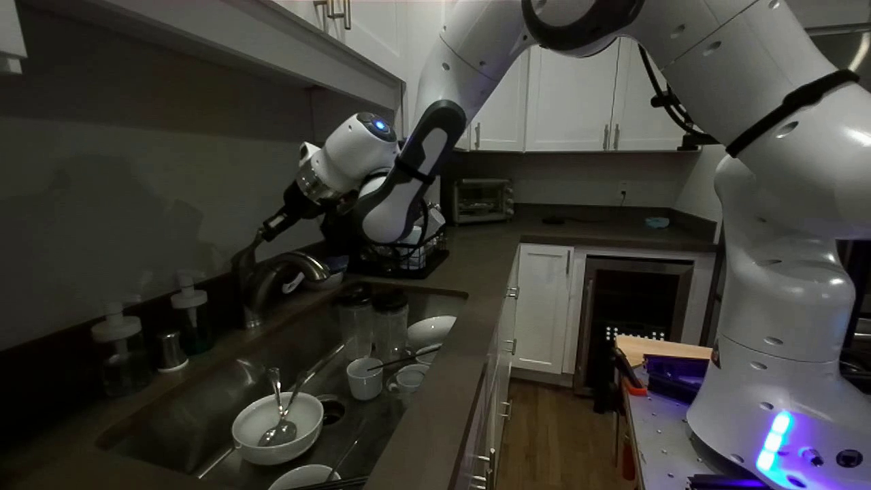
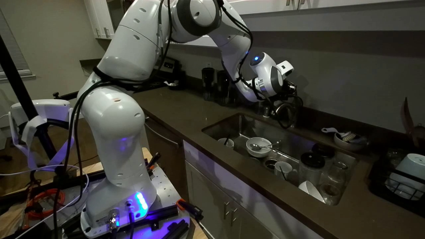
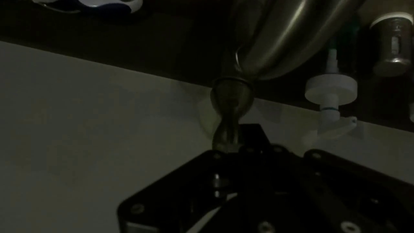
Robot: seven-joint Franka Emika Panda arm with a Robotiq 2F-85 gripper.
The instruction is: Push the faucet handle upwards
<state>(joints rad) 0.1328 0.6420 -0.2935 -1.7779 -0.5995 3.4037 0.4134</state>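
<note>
The faucet handle point(image 3: 226, 134) is a slim metal lever rising from a rounded base behind the curved spout point(image 3: 291, 35) in the wrist view. My gripper point(image 1: 268, 231) is at the handle's upper end in an exterior view, pointing down toward the wall. Its jaws are together, and a black fingertip point(image 3: 255, 134) lies right alongside the lever in the wrist view. The lever's tip is covered by the gripper; whether the fingers press on it is too dark to tell. In an exterior view the gripper point(image 2: 293, 89) sits above the faucet point(image 2: 284, 111), with the handle hidden.
Soap dispensers point(image 1: 117, 330) and a metal shaker point(image 1: 171, 350) line the wall beside the faucet. The sink below holds a white bowl point(image 1: 277, 429) with spoons, cups and lidded jars point(image 2: 312, 162). A dish rack point(image 2: 401, 182) stands past the sink. Upper cabinets overhang the arm.
</note>
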